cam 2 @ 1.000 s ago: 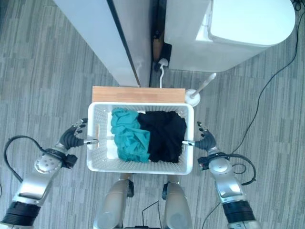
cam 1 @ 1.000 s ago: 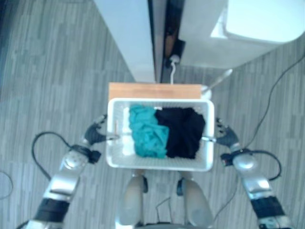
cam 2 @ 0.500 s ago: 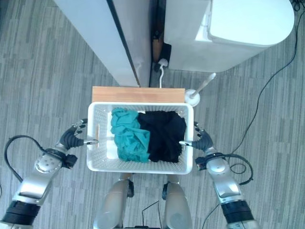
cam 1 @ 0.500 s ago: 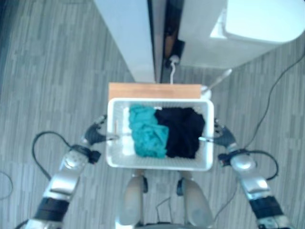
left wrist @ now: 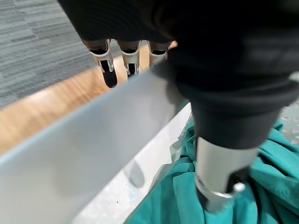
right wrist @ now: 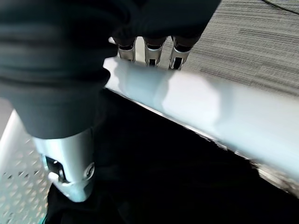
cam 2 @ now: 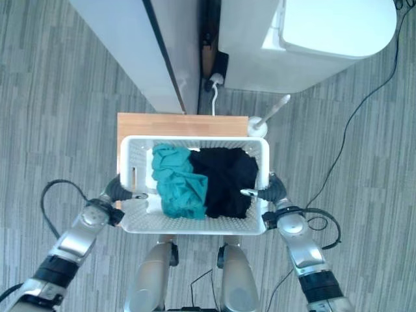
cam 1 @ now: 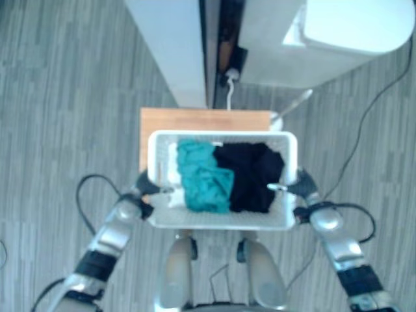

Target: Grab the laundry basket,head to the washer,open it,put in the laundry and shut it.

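Both hands are open around the white laundry basket (cam 2: 195, 224) on the wooden stand (cam 2: 182, 123) — left hand (cam 2: 117, 192) and right hand (cam 2: 273, 192) each straddling a side rim, thumb inside, fingers outside.

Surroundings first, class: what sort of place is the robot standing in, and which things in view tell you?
Probably a bathroom: a white laundry basket of teal and black clothes, a rounded white toilet, and grey carpeted floor.

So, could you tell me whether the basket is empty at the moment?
No, the basket holds a teal garment and a black garment lying side by side.
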Controlling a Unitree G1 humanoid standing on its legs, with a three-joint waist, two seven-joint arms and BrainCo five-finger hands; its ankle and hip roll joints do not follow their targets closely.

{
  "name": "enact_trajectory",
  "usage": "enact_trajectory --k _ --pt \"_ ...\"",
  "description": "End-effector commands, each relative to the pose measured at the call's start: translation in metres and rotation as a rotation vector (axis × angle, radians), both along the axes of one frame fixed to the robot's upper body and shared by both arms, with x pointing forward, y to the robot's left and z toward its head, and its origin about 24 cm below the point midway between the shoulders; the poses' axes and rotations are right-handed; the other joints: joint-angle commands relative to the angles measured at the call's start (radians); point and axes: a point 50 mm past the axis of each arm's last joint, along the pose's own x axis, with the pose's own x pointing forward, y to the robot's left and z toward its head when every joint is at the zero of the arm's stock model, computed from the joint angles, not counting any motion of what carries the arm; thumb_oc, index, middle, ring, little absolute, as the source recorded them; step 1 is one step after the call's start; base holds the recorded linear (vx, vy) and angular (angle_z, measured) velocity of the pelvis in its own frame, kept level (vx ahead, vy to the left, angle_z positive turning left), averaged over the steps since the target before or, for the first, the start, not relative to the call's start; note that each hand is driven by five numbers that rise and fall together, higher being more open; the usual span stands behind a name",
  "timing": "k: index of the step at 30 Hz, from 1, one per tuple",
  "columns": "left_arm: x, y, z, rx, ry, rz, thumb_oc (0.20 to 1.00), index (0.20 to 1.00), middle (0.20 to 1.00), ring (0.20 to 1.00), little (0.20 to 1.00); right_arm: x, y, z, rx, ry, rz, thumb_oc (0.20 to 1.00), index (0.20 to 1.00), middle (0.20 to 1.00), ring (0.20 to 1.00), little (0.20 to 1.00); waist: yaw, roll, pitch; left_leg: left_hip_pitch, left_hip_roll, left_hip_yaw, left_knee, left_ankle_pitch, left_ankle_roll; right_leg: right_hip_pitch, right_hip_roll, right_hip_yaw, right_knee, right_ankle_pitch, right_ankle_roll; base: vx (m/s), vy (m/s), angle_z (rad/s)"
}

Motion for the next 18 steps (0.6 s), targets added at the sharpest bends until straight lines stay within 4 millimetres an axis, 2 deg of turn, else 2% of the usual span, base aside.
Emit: enact_trajectory --k 1,2,9,18 --pt "0.000 -0.021 -0.010 0.009 0.014 -0.069 1.000 1.000 1.000 1.000 1.000 -0.003 0.013 0.011 0.021 -0.079 0.065 1.000 1.000 1.000 1.000 1.000 -0.024 -0.038 -0.041 -0.045 0.032 -0.042 0.059 -0.046 -0.011 -0.096 -0.074 0.023 0.052 -0.012 0.054 0.00 0.000 0.00" --pt "0.001 -0.029 -0.009 0.009 0.008 -0.092 1.000 1.000 1.000 1.000 1.000 -0.003 0.016 0.011 0.022 -0.081 0.074 1.000 1.000 1.000 1.000 1.000 -0.026 -0.039 -0.038 -0.044 0.032 -0.044 0.059 -0.046 -0.009 -0.097 -0.073 0.023 0.053 -0.012 0.054 0.00 0.000 0.00" --pt "0.004 -0.044 -0.004 -0.030 -0.015 -0.134 1.000 1.000 1.000 1.000 1.000 0.000 0.019 0.013 0.014 -0.094 0.088 1.000 1.000 1.000 1.000 1.000 -0.024 -0.041 -0.022 -0.039 0.031 -0.046 0.062 -0.050 -0.002 -0.100 -0.071 0.028 0.055 -0.011 0.055 0.00 -0.001 -0.02" --pt "0.004 -0.048 0.000 -0.042 -0.029 -0.157 1.000 1.000 1.000 1.000 1.000 0.004 0.021 0.017 0.012 -0.105 0.101 1.000 1.000 1.000 1.000 1.000 -0.020 -0.043 -0.019 -0.039 0.030 -0.045 0.073 -0.058 0.002 -0.099 -0.071 0.031 0.058 -0.011 0.056 0.00 0.002 -0.05"
